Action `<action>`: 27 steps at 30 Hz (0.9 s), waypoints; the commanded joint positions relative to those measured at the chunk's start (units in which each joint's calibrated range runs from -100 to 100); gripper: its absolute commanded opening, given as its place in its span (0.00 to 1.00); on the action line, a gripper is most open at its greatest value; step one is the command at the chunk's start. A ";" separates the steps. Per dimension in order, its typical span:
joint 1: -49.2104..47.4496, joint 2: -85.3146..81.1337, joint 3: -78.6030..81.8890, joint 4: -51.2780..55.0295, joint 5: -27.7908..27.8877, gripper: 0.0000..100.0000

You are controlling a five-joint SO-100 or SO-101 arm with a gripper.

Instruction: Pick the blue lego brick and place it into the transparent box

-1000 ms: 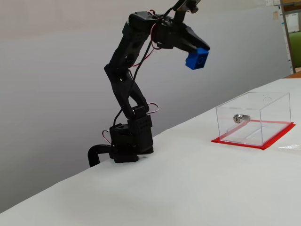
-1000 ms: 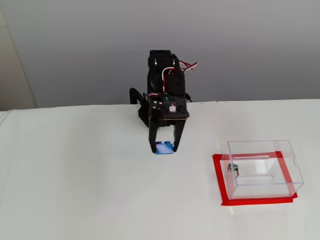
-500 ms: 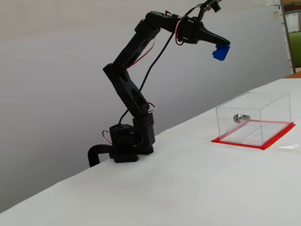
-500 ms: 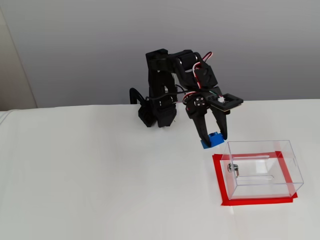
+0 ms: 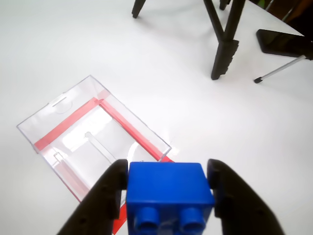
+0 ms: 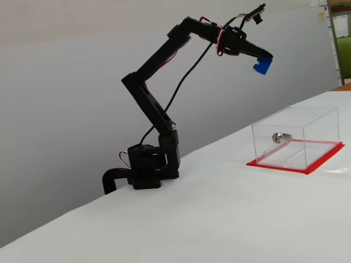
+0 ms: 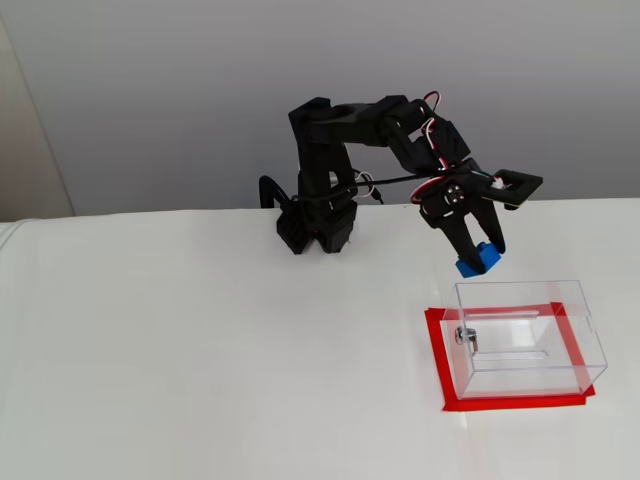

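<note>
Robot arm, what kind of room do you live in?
Probably a lab or workshop. The small black robot arm is fixed at the edge of a plain white table, holding a blue brick above a clear box, with tripod legs standing nearby.

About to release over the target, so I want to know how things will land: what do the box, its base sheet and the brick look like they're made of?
The transparent box: clear, hard, glossy plastic, probably acrylic; the base shows through its walls.
The red base sheet: thin, flat, matte, perhaps paper or tape; I can't tell which.
The blue lego brick: smooth moulded plastic with studs, held in the gripper.
</note>
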 commanded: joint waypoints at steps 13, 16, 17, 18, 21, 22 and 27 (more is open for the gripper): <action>-6.08 8.48 -0.67 -6.62 -0.17 0.13; -6.68 9.76 -0.67 -7.93 -0.17 0.13; -6.97 10.27 -0.67 -8.19 -0.17 0.13; -7.12 10.86 -0.67 -8.62 -0.17 0.13; -7.34 12.30 -0.67 -9.84 -0.17 0.13; -7.49 12.81 -0.67 -10.36 -0.22 0.13; -8.60 14.68 -0.67 -12.54 -0.22 0.13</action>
